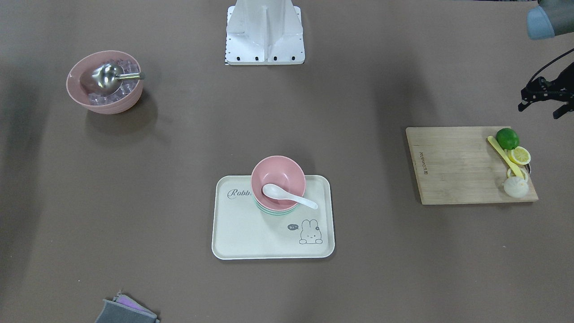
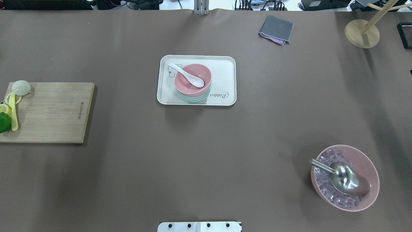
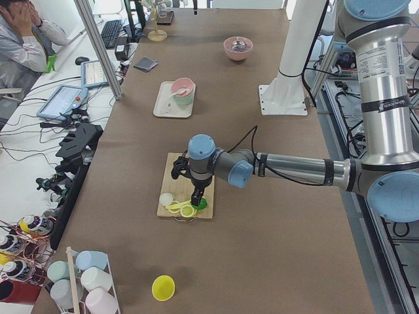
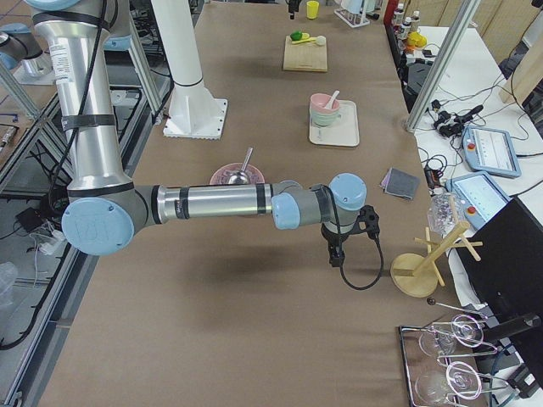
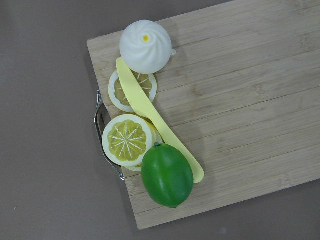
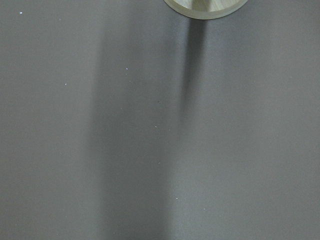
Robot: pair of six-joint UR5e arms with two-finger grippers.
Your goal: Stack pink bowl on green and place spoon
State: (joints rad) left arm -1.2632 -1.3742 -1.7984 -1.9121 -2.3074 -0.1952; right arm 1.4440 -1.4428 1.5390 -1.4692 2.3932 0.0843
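Brown tabletop (image 2: 206,145), white side desk (image 3: 23,140) w/ keyboard (image 3: 110,31), alu posts (image 3: 98,46)

Brown table (image 2: 128,167), cream tray (image 2: 226,74), wooden cutting board (image 2: 54,112), large pink bowl (image 2: 368,169), grey cloth (image 2: 276,29), round wooden stand (image 2: 362,33)

Front-facing camera sits across the table, staring steeply down, the robot base (image 1: 264,36) at the top. Overhead camera answers from behind the robot, with the base at its bottom edge. Both catch the tray (image 1: 251,229), the pink bowl (image 1: 278,172) and the cutting board (image 2: 54,109), sides swapped. Left-end camera, high up, looks along the table, the left arm (image 3: 294,170) near and large. Right-end camera mirrors it, the right arm (image 4: 221,203) up close. Left wrist camera looks straight down, close on the board's end and the lime (image 5: 167,175). Right wrist camera looks down on the table (image 6: 150,150), a wooden stand's base (image 6: 205,7) at the top edge.
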